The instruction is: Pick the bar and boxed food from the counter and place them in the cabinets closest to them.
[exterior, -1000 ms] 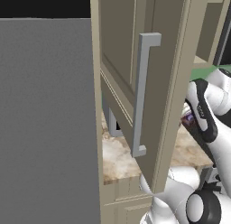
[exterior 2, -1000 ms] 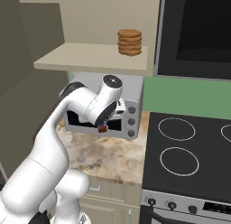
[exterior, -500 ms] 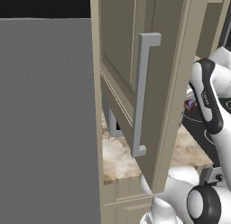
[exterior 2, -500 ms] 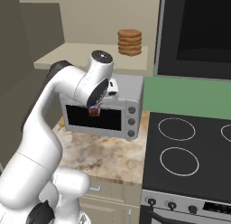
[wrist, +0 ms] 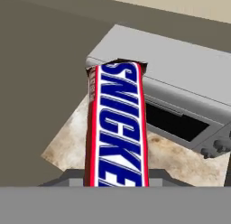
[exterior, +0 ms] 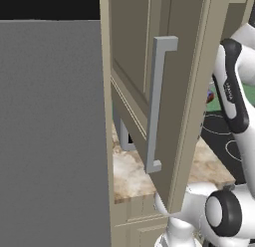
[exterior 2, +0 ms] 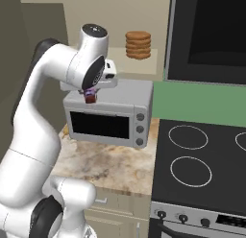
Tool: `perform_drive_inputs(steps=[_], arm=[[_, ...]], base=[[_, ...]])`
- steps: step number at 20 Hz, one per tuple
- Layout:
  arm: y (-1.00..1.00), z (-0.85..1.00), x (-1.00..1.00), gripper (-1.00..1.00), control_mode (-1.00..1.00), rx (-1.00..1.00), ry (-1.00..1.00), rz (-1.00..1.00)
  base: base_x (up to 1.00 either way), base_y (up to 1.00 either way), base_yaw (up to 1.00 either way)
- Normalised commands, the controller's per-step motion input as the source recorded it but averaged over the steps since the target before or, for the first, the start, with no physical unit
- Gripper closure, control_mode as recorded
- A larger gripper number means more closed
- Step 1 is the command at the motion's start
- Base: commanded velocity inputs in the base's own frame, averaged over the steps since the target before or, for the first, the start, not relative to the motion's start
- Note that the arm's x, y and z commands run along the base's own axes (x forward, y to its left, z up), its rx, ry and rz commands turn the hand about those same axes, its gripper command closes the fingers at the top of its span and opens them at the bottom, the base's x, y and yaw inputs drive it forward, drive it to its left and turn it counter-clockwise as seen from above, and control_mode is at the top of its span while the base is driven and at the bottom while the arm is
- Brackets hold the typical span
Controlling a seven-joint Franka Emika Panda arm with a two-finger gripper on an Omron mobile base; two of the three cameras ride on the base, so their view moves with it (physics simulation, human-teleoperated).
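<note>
One candy bar (wrist: 116,128), a Snickers in its brown, red, white and blue wrapper, is clamped in the gripper (exterior 2: 90,96), whose jaws are closed tight on its lower end; in the hand view the bar stands up the middle of the frame, its torn-looking top edge overlapping the grey toaster oven (wrist: 180,87) beyond it. From the right base view the white arm bends high over the counter (exterior 2: 105,160), and the gripper hangs just in front of and slightly above the toaster oven's (exterior 2: 108,117) top left corner, with only a small dark-red and purple end of the bar (exterior 2: 90,95) showing below the hand. The toaster oven sits on the marbled beige-and-brown counter, beside the black stovetop (exterior 2: 202,155) with its white ring outlines. Above it an open wall cabinet (exterior 2: 153,35) shows a plain beige shelf carrying a stack of brown cookies (exterior 2: 138,44), and the bar is below that shelf level, not yet inside. To the right hangs the black microwave (exterior 2: 211,35) over a green backsplash (exterior 2: 197,100). In the left base view the swung-open cabinet door (exterior: 149,91) with its long grey bar handle (exterior: 157,101) fills the foreground, hiding most of the counter (exterior: 132,176) behind it.
</note>
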Motion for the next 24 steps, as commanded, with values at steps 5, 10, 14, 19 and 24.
perform_drive_inputs(steps=[5,10,14,19,24], arm=[[0.19,0.5,-0.03,1.0,-1.0,0.0,-0.08,0.0],[0.03,0.26,-0.2,1.0,-1.0,0.0,-0.2,0.0],[0.0,0.02,0.0,1.0,-1.0,0.0,-0.02,0.0],[0.02,0.0,0.0,1.0,-1.0,-0.01,-0.04,0.0],[0.09,0.0,0.0,1.0,-1.0,-0.03,-0.09,-0.02]], base=[[0.0,0.0,0.0],[0.0,0.0,0.0],[0.0,0.0,0.0],[0.0,0.0,0.0],[0.0,0.0,0.0]])
